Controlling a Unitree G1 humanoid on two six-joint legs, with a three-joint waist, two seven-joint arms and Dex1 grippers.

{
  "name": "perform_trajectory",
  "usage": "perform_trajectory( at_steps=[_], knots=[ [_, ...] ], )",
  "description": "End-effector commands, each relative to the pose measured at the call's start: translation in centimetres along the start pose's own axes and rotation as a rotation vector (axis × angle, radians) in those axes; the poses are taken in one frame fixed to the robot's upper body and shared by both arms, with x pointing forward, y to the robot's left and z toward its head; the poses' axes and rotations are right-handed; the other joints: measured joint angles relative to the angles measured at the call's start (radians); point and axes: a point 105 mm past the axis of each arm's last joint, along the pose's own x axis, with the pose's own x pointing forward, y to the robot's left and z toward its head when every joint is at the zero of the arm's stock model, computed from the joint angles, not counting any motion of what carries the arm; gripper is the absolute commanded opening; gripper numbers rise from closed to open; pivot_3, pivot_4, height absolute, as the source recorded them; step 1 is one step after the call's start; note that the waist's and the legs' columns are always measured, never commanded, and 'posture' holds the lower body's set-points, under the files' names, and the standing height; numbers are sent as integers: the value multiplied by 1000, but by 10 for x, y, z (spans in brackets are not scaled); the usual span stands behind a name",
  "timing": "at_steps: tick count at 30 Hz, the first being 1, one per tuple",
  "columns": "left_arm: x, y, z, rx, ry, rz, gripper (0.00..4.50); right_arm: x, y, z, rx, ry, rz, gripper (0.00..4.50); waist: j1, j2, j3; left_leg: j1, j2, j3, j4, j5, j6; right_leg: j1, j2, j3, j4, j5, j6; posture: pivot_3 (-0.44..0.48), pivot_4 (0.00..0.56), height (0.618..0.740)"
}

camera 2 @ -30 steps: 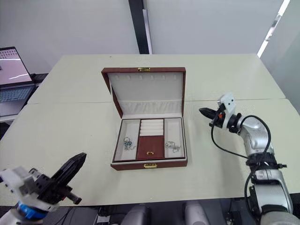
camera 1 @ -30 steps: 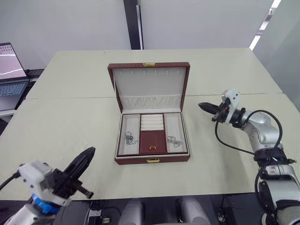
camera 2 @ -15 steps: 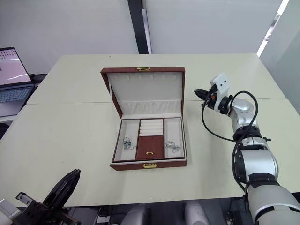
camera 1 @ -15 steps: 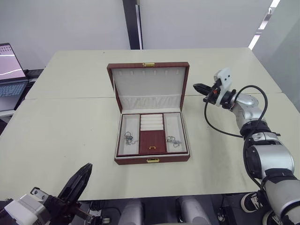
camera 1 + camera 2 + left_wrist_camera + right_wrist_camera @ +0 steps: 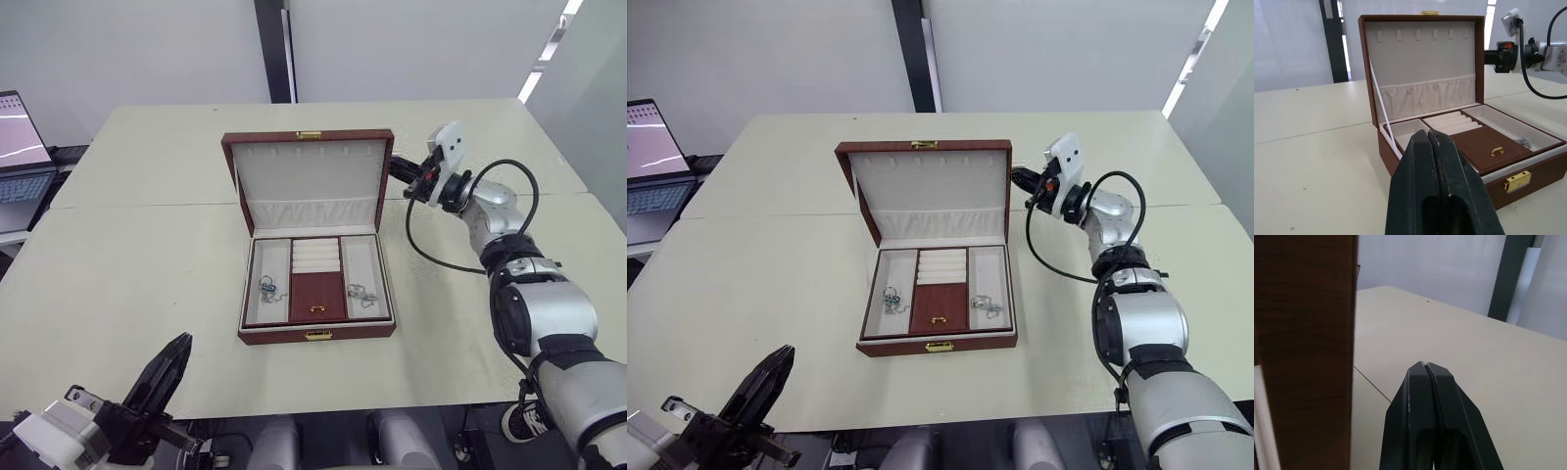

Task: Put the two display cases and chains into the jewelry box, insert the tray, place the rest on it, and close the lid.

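Right gripper (image 5: 395, 165), fingers pressed together, being brought leftward to right edge of upright reddish-brown lid (image 5: 310, 181); closing likely being set up. Reddish-brown jewelry box (image 5: 316, 333) lying open at table centre, tray (image 5: 316, 294) seated, chains (image 5: 361, 294) inside. Left gripper (image 5: 168, 366) being kept near, fingers together.

Bright, even overhead light across both head views, no harsh contrast. Ceiling strip light (image 5: 541, 78) at upper right is blown out to pure white. Desk (image 5: 137, 264) evenly lit, no glare; jewelry box (image 5: 315, 318) casts only a thin soft shadow at its base. Cream lining of the lid (image 5: 312, 184) reads clean, not clipped. Laptop screen (image 5: 20, 127) at the robot's left glows but stays legible. Head views sharp to the edges, slight wide-angle stretch at corners. Left wrist view: box in focus, left gripper (image 5: 1429, 142) close up and soft. Right wrist view: right gripper (image 5: 1426, 369) and brown lid edge soft, background bright and hazy
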Motion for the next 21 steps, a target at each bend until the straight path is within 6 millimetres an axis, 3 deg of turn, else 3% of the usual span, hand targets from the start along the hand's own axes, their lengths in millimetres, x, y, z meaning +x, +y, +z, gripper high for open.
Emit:
perform_trajectory(
  at_steps=[1,8,11,17,21],
  knots=[
    [1,-1,4,16,-15,-5,0,5,7,30,-15,-89,93,14,0,0,0,0,0,0,0,0,0,0,0,0,0,0,0,0,150,740],
    [2,1,2,16,-13,-3,0,-5,41,23,24,-35,383,14,0,1,0,0,0,0,0,0,0,0,0,0,0,0,0,0,150,740],
    [3,1,1,15,-12,-5,0,-11,48,22,11,-13,427,14,-1,1,0,0,1,-1,0,0,0,0,0,-1,0,0,0,0,150,740],
    [6,3,-2,9,-4,-13,0,-20,42,21,-10,-9,370,14,0,1,1,0,0,-1,0,0,0,0,0,-1,0,0,0,0,150,740],
    [9,16,-7,8,24,20,0,-28,36,16,-23,-4,321,14,1,1,1,0,0,-1,0,0,0,0,0,-1,0,0,0,0,150,740]
  ],
)
